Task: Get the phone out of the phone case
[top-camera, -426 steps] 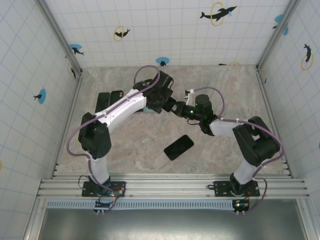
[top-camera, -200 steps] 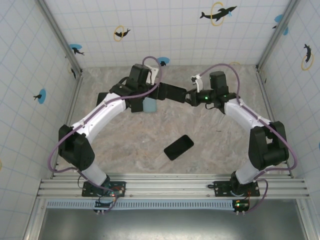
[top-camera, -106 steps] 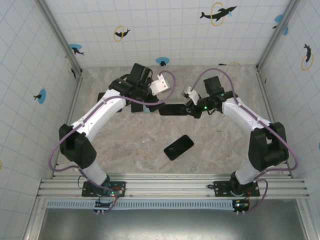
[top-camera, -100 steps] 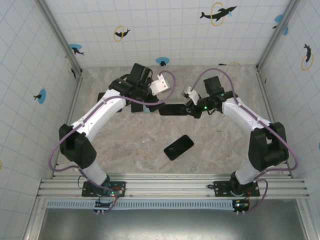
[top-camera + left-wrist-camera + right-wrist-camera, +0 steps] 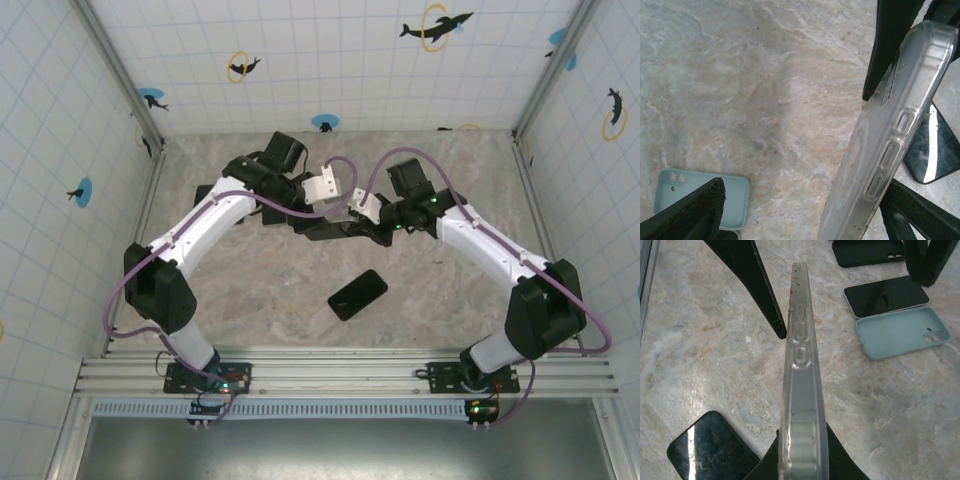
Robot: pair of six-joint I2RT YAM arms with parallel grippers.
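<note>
The clear phone case, judged slick, light and flexible-rimmed, is held edge-up above the surface by the right gripper's clamped jaws. The left gripper's jaws are spread wide astride it. A corner is best gripped.

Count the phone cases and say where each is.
3. A clear case held on edge in the right tool; a teal case open side up on the table; what looks like a black case beyond it. The arms may hide others.

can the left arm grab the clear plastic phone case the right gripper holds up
Likely yes: the clear plastic phone case stands edge-up in the shut right gripper, and the open left gripper straddles it, with nothing in between.
</note>
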